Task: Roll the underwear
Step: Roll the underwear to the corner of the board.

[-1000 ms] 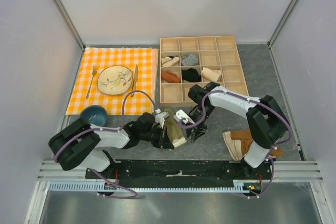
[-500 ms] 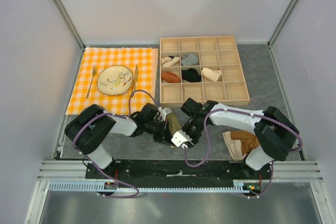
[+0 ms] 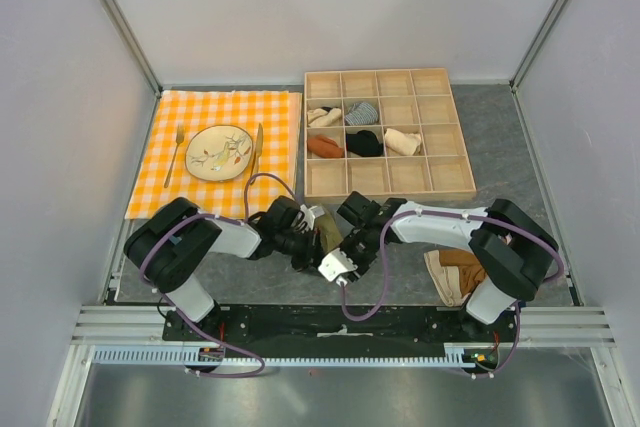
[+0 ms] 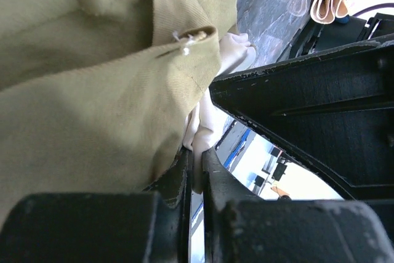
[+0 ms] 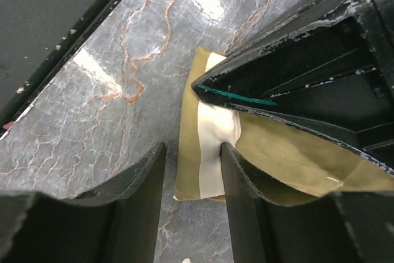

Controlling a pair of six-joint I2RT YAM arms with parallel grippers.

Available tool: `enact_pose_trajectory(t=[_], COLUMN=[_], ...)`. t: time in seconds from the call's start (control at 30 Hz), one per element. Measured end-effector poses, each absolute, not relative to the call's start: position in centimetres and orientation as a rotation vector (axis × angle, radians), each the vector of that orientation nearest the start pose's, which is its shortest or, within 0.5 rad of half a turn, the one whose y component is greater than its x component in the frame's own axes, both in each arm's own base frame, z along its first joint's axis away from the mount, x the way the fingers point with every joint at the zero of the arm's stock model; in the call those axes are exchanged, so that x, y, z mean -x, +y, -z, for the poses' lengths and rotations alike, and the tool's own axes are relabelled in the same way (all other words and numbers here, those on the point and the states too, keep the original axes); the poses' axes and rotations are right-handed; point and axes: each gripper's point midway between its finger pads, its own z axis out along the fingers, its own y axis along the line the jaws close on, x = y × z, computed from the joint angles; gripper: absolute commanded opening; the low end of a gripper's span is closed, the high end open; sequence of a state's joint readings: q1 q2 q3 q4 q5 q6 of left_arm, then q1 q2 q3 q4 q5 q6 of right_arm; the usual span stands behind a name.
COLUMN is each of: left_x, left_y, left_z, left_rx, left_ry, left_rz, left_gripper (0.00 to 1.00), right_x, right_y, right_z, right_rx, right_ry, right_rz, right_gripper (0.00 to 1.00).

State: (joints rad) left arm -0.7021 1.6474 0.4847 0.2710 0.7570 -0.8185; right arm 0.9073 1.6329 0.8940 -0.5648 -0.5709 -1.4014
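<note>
The left arm [image 3: 225, 238] lies low, reaching right to the near middle of the table [image 5: 92, 90]. The left gripper [image 4: 196, 169] is pinched almost closed on the underwear [image 4: 92, 109] — olive cloth and cream edge caught between its fingers. The right arm [image 3: 440, 223] folds across from the right. The right gripper [image 5: 192, 152] stands about half open, fingers straddling the waistband [image 5: 212, 133] end without squeezing it — the underwear lies bunched between both grippers.

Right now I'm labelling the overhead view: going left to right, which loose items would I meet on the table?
Gold fork → cream floral plate → gold knife → olive-khaki fabric underwear → tan and rust-brown pile of garments.
</note>
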Motion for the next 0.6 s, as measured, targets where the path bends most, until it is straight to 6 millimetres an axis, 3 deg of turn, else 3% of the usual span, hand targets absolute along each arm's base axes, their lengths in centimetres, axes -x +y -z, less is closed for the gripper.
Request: enact_pose_trajectory(t=[0.13,0.27,0.37,0.6], left_x=[-12.6,-13.6,-14.7,-16.4], left_y=[-29.1,-28.6,-28.0,-26.1], left_z=[-1.7,-2.7,-4.6,-10.2], left_rx=[-0.198,-0.150,-0.121,-0.161], left_ry=[2.808,2.775,2.707,2.415], left_rz=[1.461,1.399,1.350,1.254], left_gripper=[0.32,0.40,0.43,0.53], right_x=[-15.2,-15.7,-15.8,-15.6], right_y=[28.8,29.3,29.5,29.6], right_z=[-1.8,-1.9,-1.9,-2.2], right_rx=[2.468,2.448,2.446,2.475], right_ry=[0.993,0.998,1.018,1.145], right_rz=[-0.643,-0.620,-0.621,-0.731], right_gripper=[0.31,0.19,0.13,0.11])
